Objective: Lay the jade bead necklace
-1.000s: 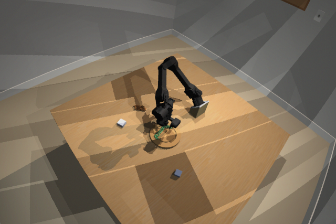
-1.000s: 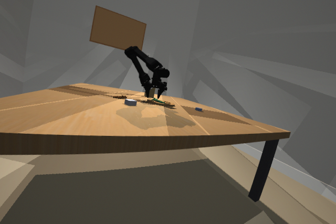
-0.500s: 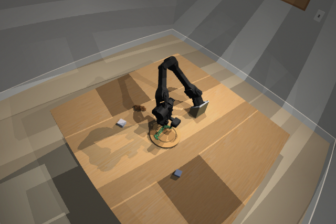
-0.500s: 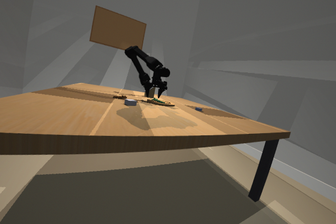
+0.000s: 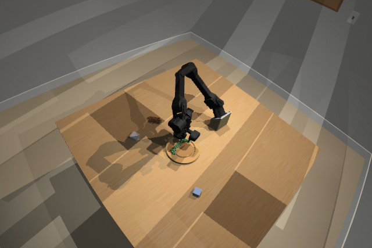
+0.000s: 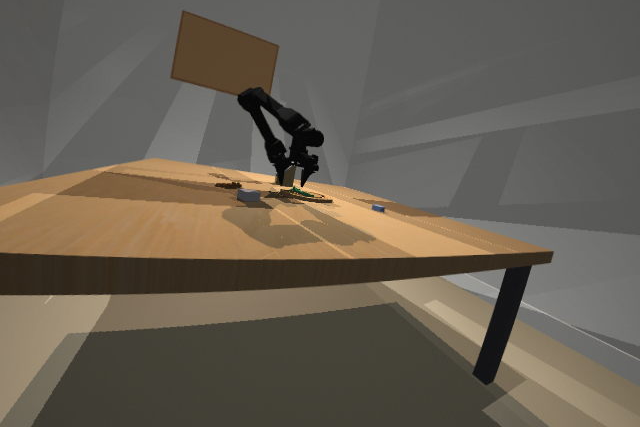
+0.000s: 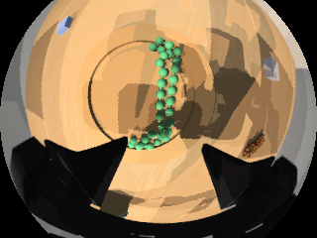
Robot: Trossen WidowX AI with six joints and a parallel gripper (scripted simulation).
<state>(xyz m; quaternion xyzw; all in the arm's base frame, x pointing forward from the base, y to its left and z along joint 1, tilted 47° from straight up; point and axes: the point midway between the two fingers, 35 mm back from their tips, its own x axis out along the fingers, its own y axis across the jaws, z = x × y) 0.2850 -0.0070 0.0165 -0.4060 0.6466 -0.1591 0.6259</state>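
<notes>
The jade bead necklace (image 5: 179,145) (image 6: 299,191) (image 7: 165,93) lies as a doubled green strand on the round wooden bead board (image 5: 187,155) (image 6: 319,196) (image 7: 106,93). In the wrist view it runs from the board's far rim across its right part to the near rim. Whether the beads sit in the groove I cannot tell. My gripper (image 5: 186,136) (image 6: 295,182) (image 7: 166,145) is open and empty. It hangs just above the board's edge nearest the arm, with the near end of the necklace between and below its fingers.
A grey block (image 5: 134,136) (image 6: 248,195) (image 7: 271,67) lies left of the board. A blue block (image 5: 197,191) (image 6: 377,207) (image 7: 63,24) lies nearer the table's front. A brown bead pile (image 5: 154,119) (image 6: 227,185) (image 7: 254,146) lies well left of the arm's base.
</notes>
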